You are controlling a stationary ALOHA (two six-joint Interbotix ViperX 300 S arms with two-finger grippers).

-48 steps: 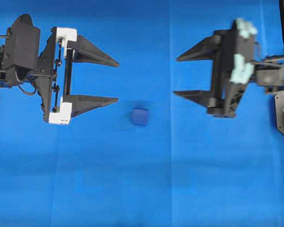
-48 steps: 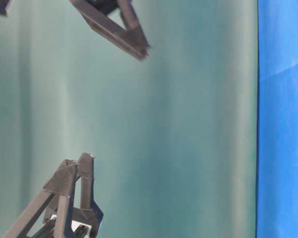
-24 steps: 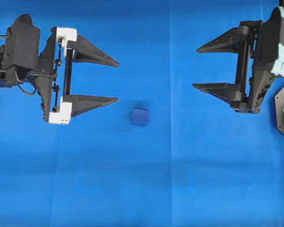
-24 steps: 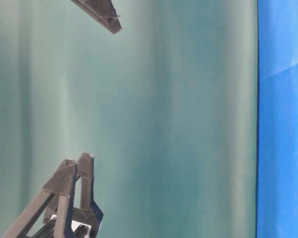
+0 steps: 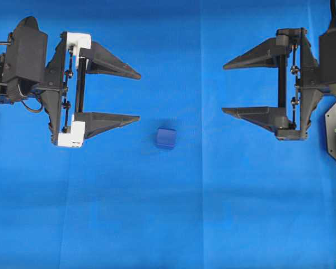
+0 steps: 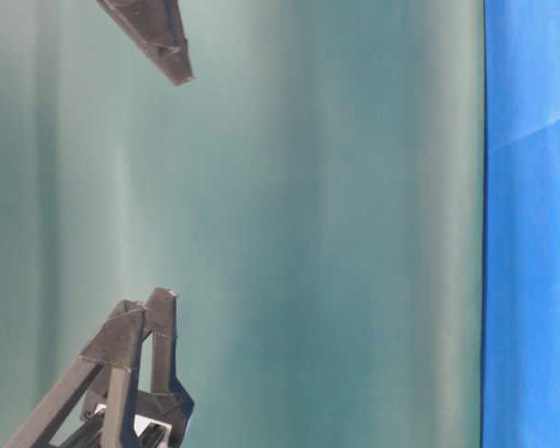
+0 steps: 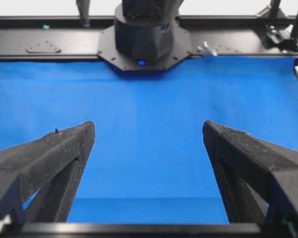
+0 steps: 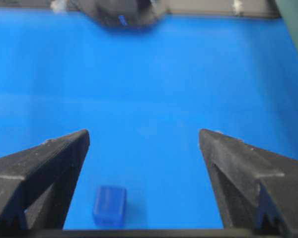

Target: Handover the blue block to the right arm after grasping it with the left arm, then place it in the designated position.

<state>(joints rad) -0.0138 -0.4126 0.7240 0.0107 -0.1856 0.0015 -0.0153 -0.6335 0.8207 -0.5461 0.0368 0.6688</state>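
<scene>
On the blue cloth-covered bench [image 5: 157,224], blue block [image 5: 166,138] lying free between left arm [image 5: 28,67] and right arm [image 5: 325,67], left gripper [image 5: 139,96] jaws apart, right gripper [image 5: 224,89] jaws apart, both empty.

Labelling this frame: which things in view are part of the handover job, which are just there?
Job:
blue block, lying loose on the cloth
left hand, open, empty
right hand, open, empty

Just there:
blue cloth
green backdrop
arm base
</scene>
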